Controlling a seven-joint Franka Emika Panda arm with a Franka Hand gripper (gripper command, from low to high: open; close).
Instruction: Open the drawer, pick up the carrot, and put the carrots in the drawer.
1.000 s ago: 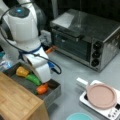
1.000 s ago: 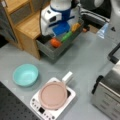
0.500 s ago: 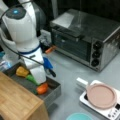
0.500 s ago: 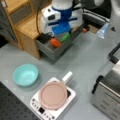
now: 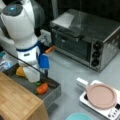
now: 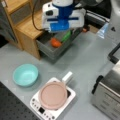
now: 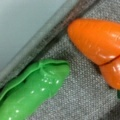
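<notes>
Drawer [image 5: 53, 93] stands pulled out from the cabinet under the light wooden top [image 5: 17, 102] in both front views, so the opening step looks done. The carrot [image 5: 42, 88] lies on the drawer's grey felt-like floor, near the front panel; in a front view it shows as an orange lump [image 6: 56, 42] just below the arm's blue-and-white wrist. The wrist view has it at upper right [image 7: 96, 41], apart from a green elongated toy [image 7: 35, 92] that lies along the drawer wall. A yellow chunky item [image 5: 20, 71] sits further back in the drawer. The gripper [image 5: 37, 81] hangs low inside the drawer, directly above the carrot and the green piece; its fingers are spread wide open. Nothing visibly pinches the carrot; judged as resting free in the drawer. Toaster oven [image 5: 87, 40] stands well apart.
</notes>
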